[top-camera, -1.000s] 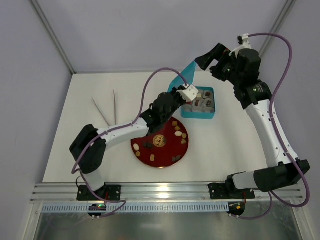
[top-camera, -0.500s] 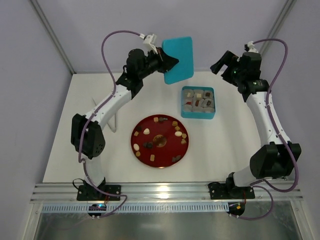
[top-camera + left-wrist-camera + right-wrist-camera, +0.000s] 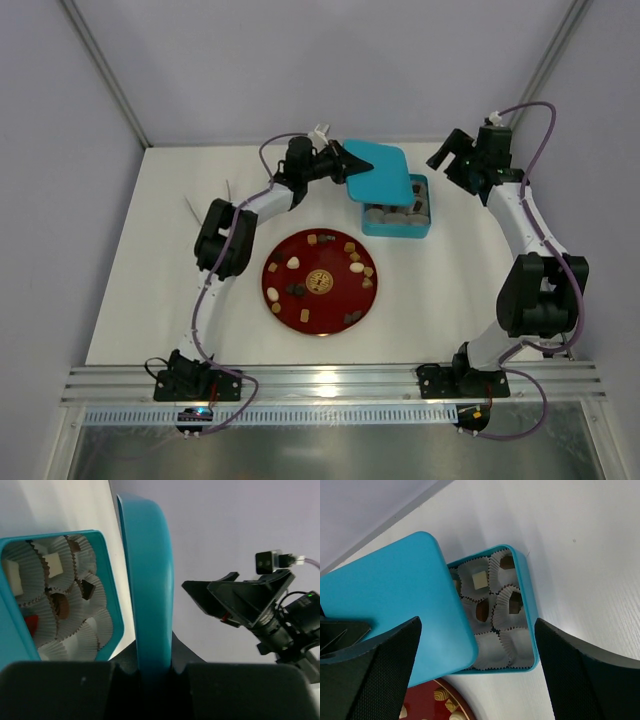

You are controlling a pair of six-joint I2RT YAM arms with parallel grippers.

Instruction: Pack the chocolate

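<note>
Gold emblem [image 3: 319, 282] on red plate [image 3: 322, 322]: any lettering too small to read. The left arm [image 3: 236, 214] reaches to the far side of the table [image 3: 150, 250]. The left gripper [image 3: 338, 160] is pinched narrow on one edge of the teal lid [image 3: 380, 172], which hides the left part of the teal box [image 3: 425, 216]. The right gripper [image 3: 447, 152] hangs off the box's far right, jaws wide, holding nothing. Chocolate [image 3: 356, 268] lies scattered on the plate; more sits in the box's paper cups [image 3: 517, 640].

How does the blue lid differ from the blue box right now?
The lid hangs above the table, pinched in the jaws of the left gripper, while the box sits flat on the table. The lid is a plain slab held at an angle over part of the box. The box lies open, showing paper cups, some holding chocolate, some empty. Both are the same teal with rounded corners.
</note>
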